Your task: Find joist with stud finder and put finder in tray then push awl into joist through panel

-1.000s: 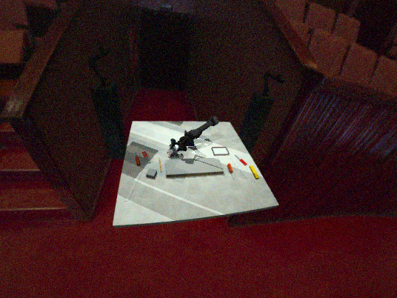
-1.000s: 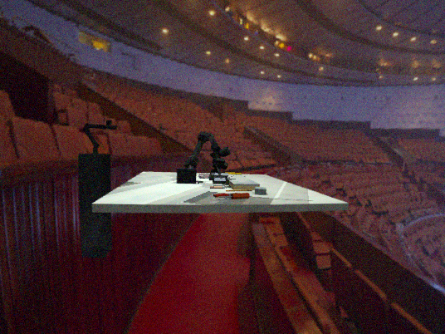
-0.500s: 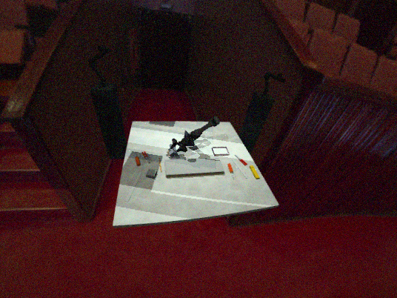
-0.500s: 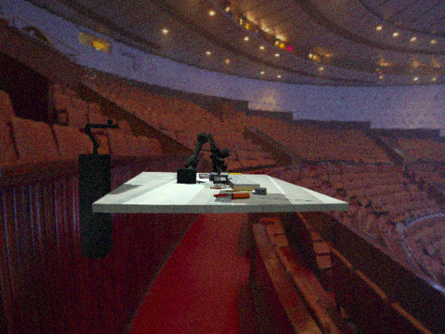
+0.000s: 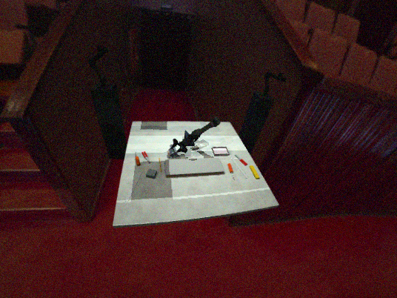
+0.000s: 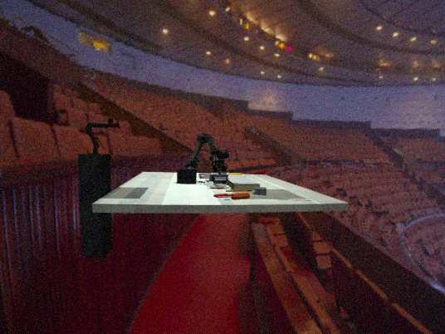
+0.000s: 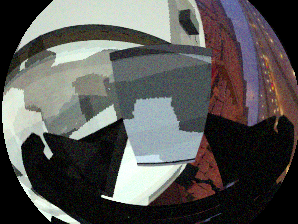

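My gripper [image 5: 172, 150] [image 6: 219, 172] [image 7: 165, 117] is shut on the grey, boxy stud finder [image 5: 172, 153] [image 6: 218, 179] [image 7: 162, 85]. In the top view they show at the back left corner of the pale floor panel [image 5: 194, 167]; whether the stud finder touches the panel is unclear. The panel's brown edge [image 7: 95, 33] curves across the wrist view. The shallow tray [image 5: 221, 155] lies behind the panel's right end. An orange-handled tool [image 5: 230, 167] lies right of the panel, and another [image 5: 137, 160] [image 6: 240, 195] lies far left. I cannot tell which is the awl.
Left of the panel are a red-handled tool [image 5: 144, 155], a thin yellow-orange stick [image 5: 160, 164] and a grey block [image 5: 151, 173] [image 6: 260, 191] [image 7: 188, 22]. On the right are a red-handled tool [image 5: 243, 161] and a yellow bar [image 5: 254, 172]. Patchy shadows cross the table.
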`<state>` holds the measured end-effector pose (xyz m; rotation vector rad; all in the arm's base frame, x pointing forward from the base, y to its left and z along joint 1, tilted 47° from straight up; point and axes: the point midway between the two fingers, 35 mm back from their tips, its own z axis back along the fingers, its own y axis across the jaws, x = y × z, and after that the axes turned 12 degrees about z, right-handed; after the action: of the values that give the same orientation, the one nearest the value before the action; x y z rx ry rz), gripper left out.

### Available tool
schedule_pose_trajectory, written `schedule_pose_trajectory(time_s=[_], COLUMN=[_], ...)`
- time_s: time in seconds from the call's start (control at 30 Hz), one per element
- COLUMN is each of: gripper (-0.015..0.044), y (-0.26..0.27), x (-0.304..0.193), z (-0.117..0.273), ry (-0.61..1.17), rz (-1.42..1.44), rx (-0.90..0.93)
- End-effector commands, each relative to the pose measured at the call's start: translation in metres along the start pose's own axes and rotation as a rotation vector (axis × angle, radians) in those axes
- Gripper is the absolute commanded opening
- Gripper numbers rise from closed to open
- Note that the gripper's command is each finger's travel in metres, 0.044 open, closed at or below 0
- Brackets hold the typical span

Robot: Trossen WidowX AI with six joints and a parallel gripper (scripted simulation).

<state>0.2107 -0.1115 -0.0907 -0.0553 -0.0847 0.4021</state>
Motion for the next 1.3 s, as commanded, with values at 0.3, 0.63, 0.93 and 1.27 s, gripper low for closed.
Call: schedule_pose_trajectory(time_s=[0.3, 0.63, 0.93, 1.27], gripper=[0.0000, 0.0158, 0.0394, 0.0440], y=[0.015, 0.016, 0.016, 0.015], x=[0.004, 0.006, 0.006, 0.006], z=[-0.014, -0.015, -0.015, -0.009], ry=[0.000, -0.002, -0.002, -0.002], rz=[0.001, 0.006, 0.006, 0.006], rx=[0.002, 0.007, 0.007, 0.007])
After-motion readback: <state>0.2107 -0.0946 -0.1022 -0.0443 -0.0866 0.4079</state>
